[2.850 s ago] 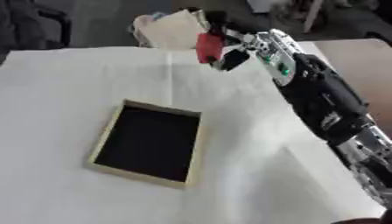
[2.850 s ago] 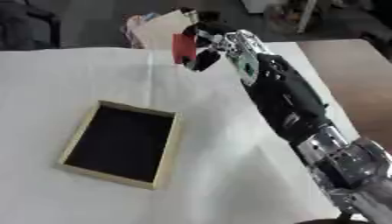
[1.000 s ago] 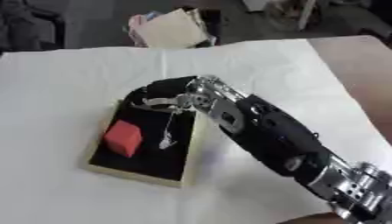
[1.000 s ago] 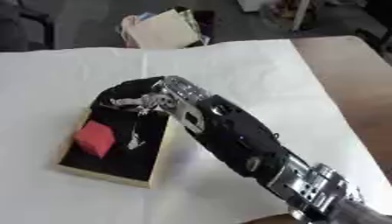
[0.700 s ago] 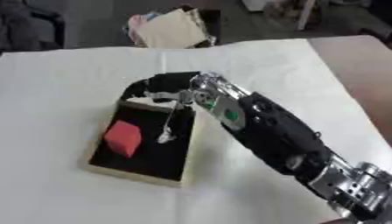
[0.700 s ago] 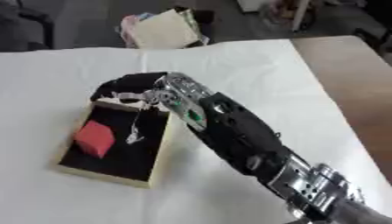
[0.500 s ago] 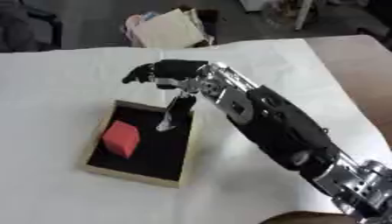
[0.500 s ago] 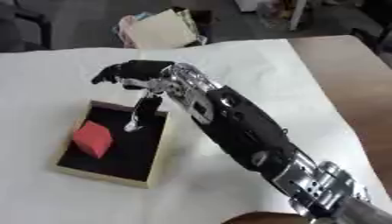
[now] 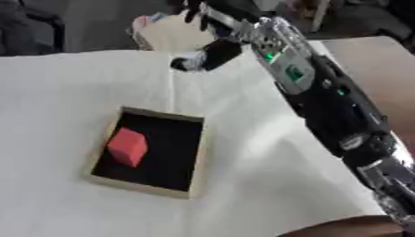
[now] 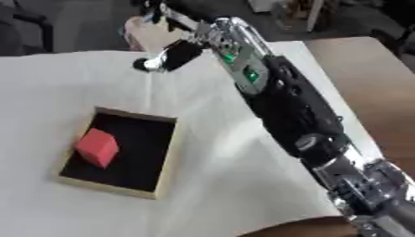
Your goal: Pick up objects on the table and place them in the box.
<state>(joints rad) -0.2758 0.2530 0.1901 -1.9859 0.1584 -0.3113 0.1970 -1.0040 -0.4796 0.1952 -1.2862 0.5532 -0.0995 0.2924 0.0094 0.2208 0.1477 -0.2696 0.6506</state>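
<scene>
Red block (image 9: 127, 146) lying inside the box (image 9: 194, 157), toward its left side. Moving beyond the box's far edge with the right hand (image 9: 204, 52), empty, fingers relaxed. Drawing back after letting go of the block in the box; needing only to move clear next.

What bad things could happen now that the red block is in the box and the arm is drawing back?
The right hand hangs at the table's far edge by the pale pile; a careless move might knock things off. The arm stretches over the white cloth, so it might snag or wrinkle it. Coming back, it could bump the box or the red block inside.
</scene>
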